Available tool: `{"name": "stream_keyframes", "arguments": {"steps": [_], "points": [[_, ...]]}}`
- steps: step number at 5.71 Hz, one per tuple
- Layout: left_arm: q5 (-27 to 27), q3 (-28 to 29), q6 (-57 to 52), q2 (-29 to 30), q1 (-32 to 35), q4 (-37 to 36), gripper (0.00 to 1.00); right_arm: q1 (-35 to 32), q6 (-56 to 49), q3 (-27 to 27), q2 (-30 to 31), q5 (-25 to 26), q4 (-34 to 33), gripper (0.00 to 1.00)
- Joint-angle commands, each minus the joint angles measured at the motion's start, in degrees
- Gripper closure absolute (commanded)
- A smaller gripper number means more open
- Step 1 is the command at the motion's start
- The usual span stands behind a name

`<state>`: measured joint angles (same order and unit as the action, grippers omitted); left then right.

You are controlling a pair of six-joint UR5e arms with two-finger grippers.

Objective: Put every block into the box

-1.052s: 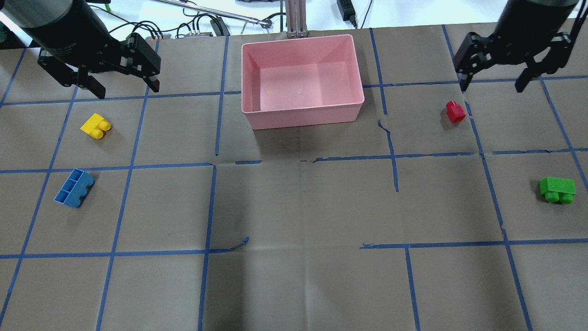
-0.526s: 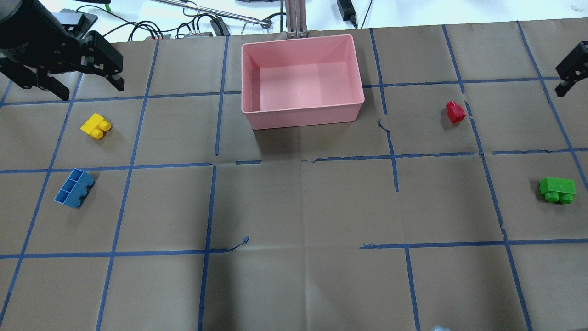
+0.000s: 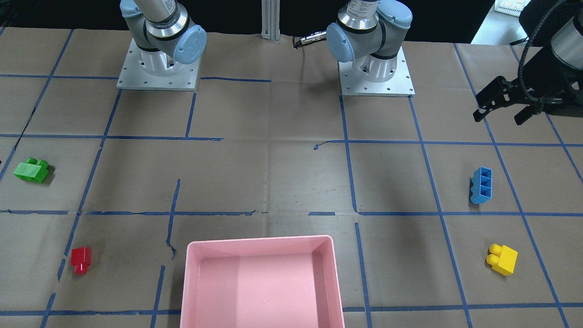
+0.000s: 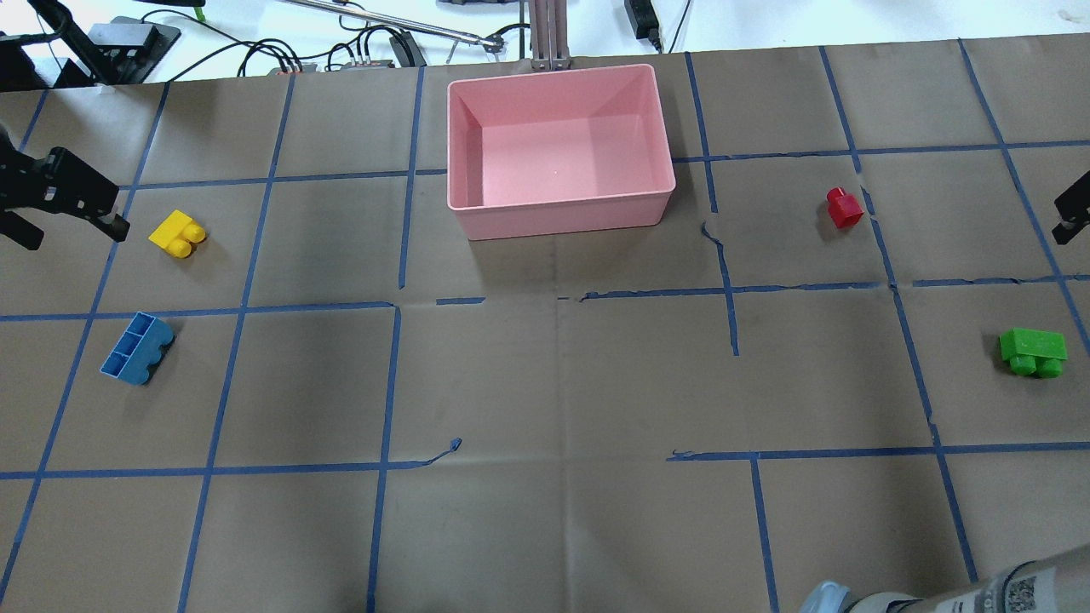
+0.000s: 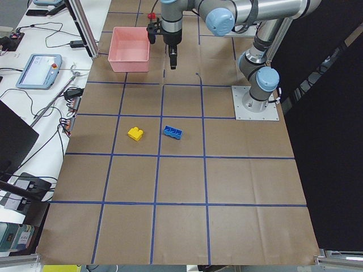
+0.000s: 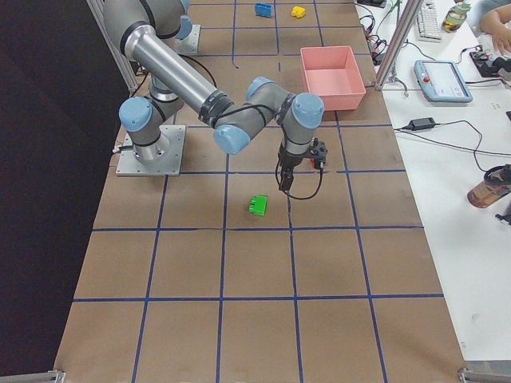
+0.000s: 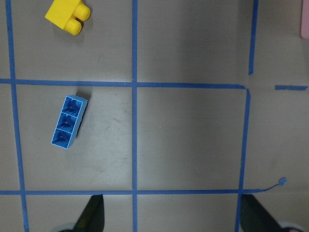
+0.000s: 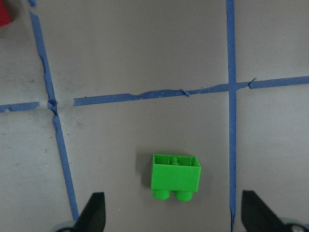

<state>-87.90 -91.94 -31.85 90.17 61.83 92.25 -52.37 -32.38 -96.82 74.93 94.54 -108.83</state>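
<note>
The pink box [image 4: 562, 217] stands empty at the far middle of the table; it also shows in the front view [image 3: 262, 240]. The yellow brick [image 4: 177, 234] and the blue brick [image 4: 137, 347] lie on the left. The red brick [image 4: 844, 207] and the green brick [image 4: 1033, 351] lie on the right. My left gripper [image 4: 72, 232] is open and empty, raised at the left edge beside the yellow brick. Its wrist view shows the blue brick [image 7: 69, 121] and the yellow brick [image 7: 67, 17] below. My right gripper [image 8: 174, 212] is open and empty above the green brick [image 8: 175, 176].
The table is covered in brown paper with a grid of blue tape. Cables and devices [image 4: 366, 47] lie beyond the far edge. The two arm bases [image 3: 157, 68] [image 3: 375, 68] stand at the robot's side. A teach pendant [image 6: 443, 80] lies on the side bench.
Both arms have swung outward and back toward the robot: the left gripper to the left edge near the yellow brick, the right gripper to the right edge. No brick has moved.
</note>
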Motion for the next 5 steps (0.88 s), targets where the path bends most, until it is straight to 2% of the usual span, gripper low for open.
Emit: {"name": "stream_keyframes", "arguments": {"steps": [1, 2, 3, 5], "points": [[-2.2, -0.9, -10.6, 5.7, -2.4, -4.7, 0.01, 1.3, -0.4, -9.1, -1.4, -0.2, -12.4, 0.01], [-2.5, -1.4, -16.3, 8.9, -4.5, -6.9, 0.01, 3.0, -3.0, -11.3, -3.2, -0.2, -16.0, 0.01], [-2.5, -3.5, -26.1, 12.7, -5.3, -18.2, 0.01, 4.6, -4.8, -12.9, -5.0, -0.5, -17.6, 0.01], [-2.5, -8.8, -28.3, 17.3, -6.9, -26.9, 0.01, 4.8, -5.4, -14.0, -6.3, 0.2, -17.6, 0.01]]}}
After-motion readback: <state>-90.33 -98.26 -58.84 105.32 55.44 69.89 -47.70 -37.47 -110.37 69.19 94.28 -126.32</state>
